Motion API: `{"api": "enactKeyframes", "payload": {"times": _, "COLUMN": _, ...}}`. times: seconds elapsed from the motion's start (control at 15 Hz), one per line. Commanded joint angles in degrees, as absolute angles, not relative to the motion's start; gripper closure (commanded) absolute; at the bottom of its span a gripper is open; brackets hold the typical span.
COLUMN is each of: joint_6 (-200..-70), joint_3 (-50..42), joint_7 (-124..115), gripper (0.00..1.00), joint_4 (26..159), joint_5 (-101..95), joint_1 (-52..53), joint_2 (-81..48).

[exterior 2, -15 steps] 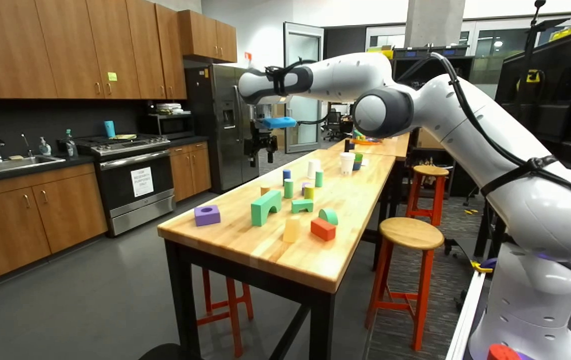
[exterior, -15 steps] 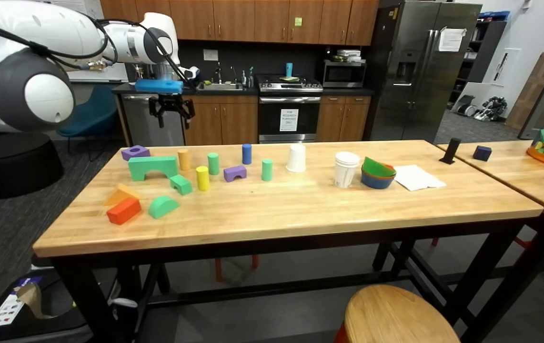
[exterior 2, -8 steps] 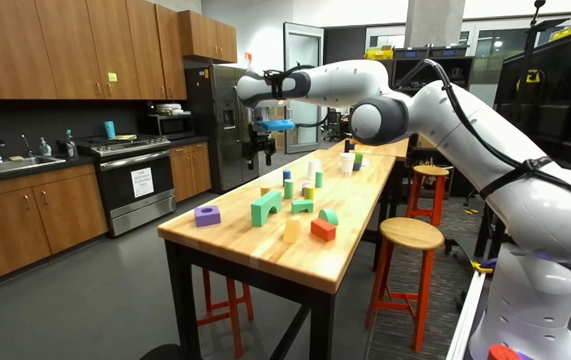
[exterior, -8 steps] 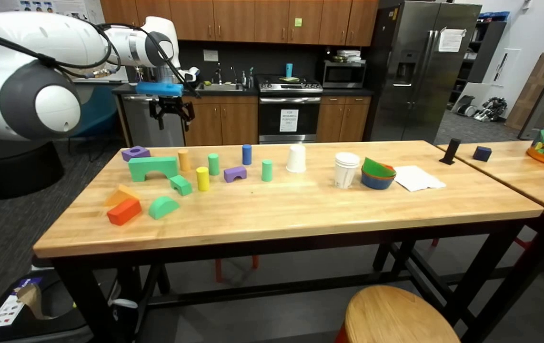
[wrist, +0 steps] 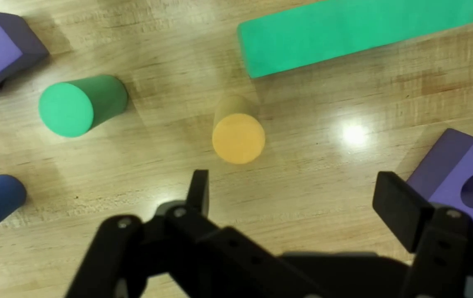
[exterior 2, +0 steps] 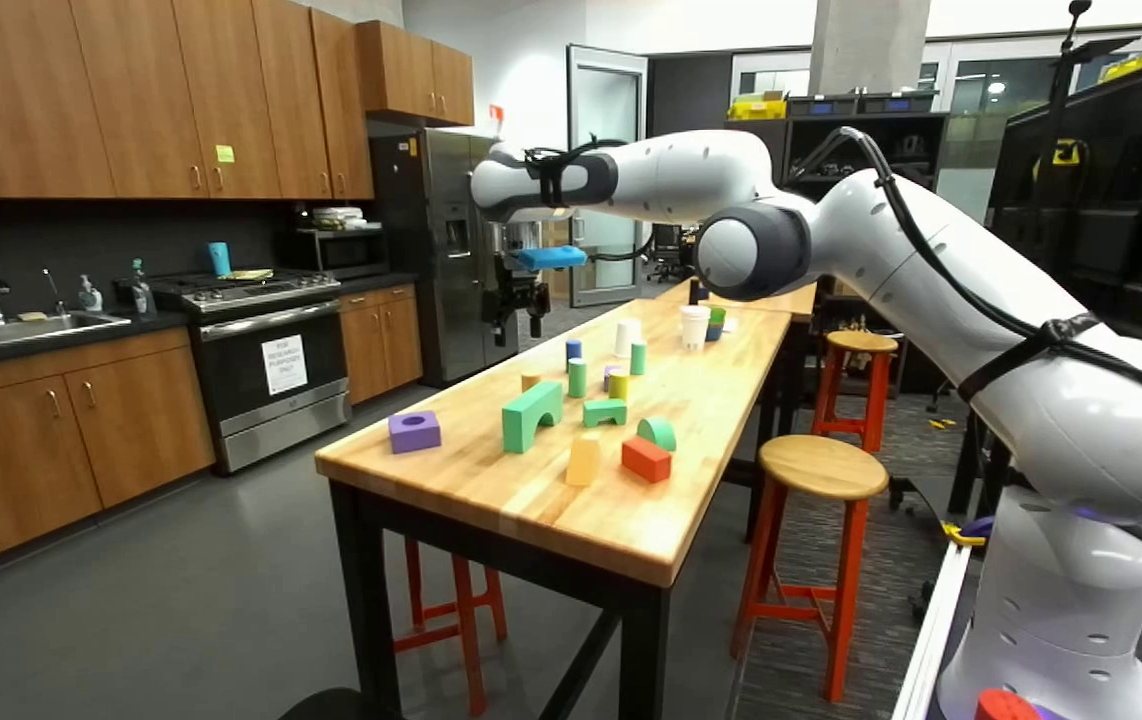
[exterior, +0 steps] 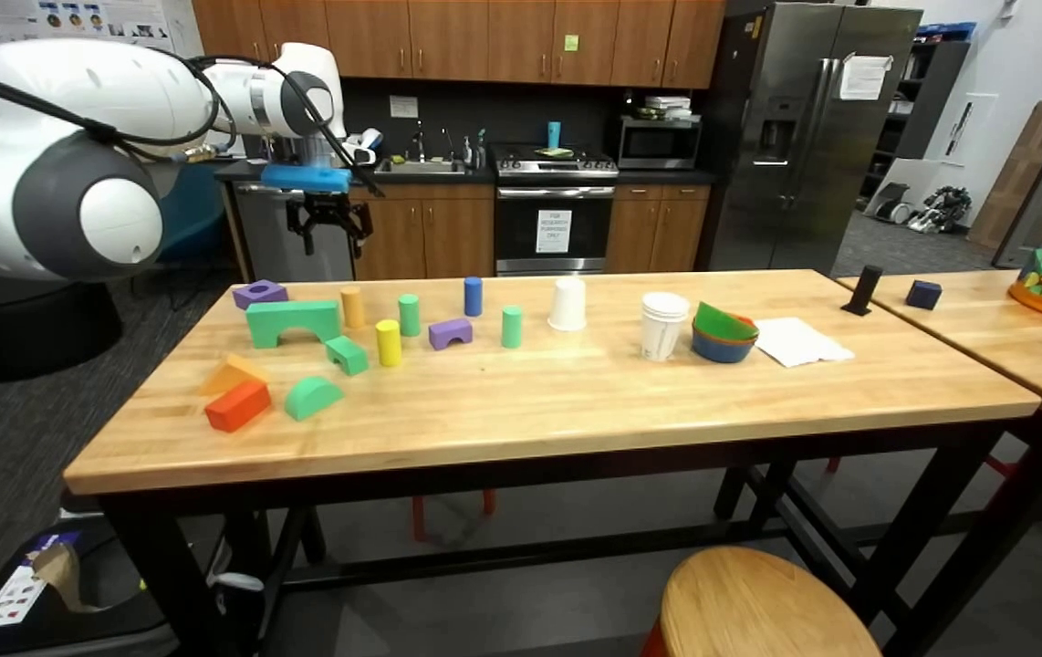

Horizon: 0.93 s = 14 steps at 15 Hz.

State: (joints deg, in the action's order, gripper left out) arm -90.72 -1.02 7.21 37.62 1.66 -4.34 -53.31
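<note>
Lower than a second ago, the robot arm (exterior 2: 696, 175) has sunk at its elbow, the gripper (wrist: 295, 184) dipping slightly with it; its jaws stand wide apart, well above the table (exterior: 576, 401); nearest them in the wrist view is the orange cylinder (wrist: 238, 138), upright on the table, just outside the gap between the jaws; the green cylinder (wrist: 79, 105) and the green arch (wrist: 358, 35) stand near it; the purple block (wrist: 454, 180) is partly hidden behind the gripper.
</note>
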Motion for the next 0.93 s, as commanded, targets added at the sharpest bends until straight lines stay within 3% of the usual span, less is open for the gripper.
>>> {"api": "enactKeyframes", "payload": {"times": 0.0, "joint_6": -89.9, "joint_3": -0.7, "joint_7": 4.7, "gripper": 0.01, "joint_4": 34.6, "joint_5": 2.6, "joint_1": -4.1, "joint_2": -55.2}}
{"api": "enactKeyframes", "payload": {"times": 0.87, "joint_6": -90.2, "joint_3": -0.7, "joint_7": 3.1, "gripper": 0.0, "joint_4": 33.7, "joint_5": 3.0, "joint_1": -2.4, "joint_2": -56.9}}
